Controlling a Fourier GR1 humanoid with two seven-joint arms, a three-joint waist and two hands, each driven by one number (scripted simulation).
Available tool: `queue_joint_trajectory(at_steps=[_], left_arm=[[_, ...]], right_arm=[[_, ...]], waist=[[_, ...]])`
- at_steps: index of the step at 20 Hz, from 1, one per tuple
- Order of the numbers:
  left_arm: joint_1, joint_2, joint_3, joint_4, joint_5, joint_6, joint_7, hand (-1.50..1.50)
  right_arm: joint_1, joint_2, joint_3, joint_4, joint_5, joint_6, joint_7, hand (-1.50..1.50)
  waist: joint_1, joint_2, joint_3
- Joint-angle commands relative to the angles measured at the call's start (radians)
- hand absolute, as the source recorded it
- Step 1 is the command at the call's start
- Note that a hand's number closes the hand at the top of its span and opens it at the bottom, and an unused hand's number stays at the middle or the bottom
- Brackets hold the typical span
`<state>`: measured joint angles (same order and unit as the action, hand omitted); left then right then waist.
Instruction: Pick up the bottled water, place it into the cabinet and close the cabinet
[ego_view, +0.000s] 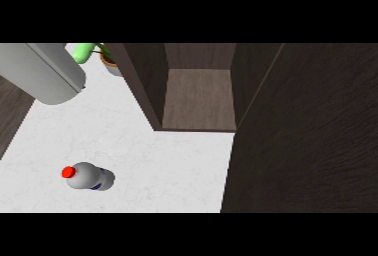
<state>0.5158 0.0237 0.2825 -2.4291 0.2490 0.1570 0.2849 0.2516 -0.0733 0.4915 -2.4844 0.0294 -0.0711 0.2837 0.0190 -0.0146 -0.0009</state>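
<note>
**Bottle waits on the surface, cabinet stands open, no hand in sight**

Nearest the viewer, at the lower left, the bottled water (89, 176) is seen standing upright on the white marbled surface (170, 165), its red cap (68, 172) turned toward the camera and a blue label band showing on its flank. It is touched by nothing. Its upright stance with open room all around suggests it can be approached from the side and wrapped at the body below the cap, which is judged the natural place for a hold.

Neither the left hand nor the right hand is shown anywhere in the view, so whether their fingers are open or curled cannot be told. The pick-up is therefore judged not yet begun.

Farther back and to the right, the cabinet (199, 100) is seen with its interior exposed, a bare wood-toned floor lying inside. The large dark panel at the right, taken to be the cabinet door (310, 135), is swung out toward the viewer; it has evidently been left that way so the bottle can be passed in before closing. The bottle lies well apart from the opening.

Farthest off, at the upper left, a grey cylindrical object (44, 70) is seen, and beside it a small potted plant (103, 57) near the cabinet's left wall.
</note>
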Motion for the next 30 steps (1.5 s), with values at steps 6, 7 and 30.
queue_joint_trajectory(at_steps=[6,7,30], left_arm=[[0.054,-0.022,0.037,-0.173,0.158,-0.033,0.030,-1.50],[0.009,-0.001,0.083,-0.121,0.170,-0.049,0.025,-1.50],[-0.077,-0.023,-0.013,0.256,-0.016,-0.059,-0.196,-1.50]], right_arm=[[0.016,-0.023,0.088,-0.072,0.143,-0.058,0.015,-1.50],[0.018,-0.047,0.065,-0.089,0.124,-0.050,0.026,-1.50],[-0.092,-0.084,0.219,-0.094,0.239,-0.221,0.117,-1.50]], waist=[[-0.006,0.000,0.000],[-0.012,0.003,0.000],[-0.023,0.011,0.000]])
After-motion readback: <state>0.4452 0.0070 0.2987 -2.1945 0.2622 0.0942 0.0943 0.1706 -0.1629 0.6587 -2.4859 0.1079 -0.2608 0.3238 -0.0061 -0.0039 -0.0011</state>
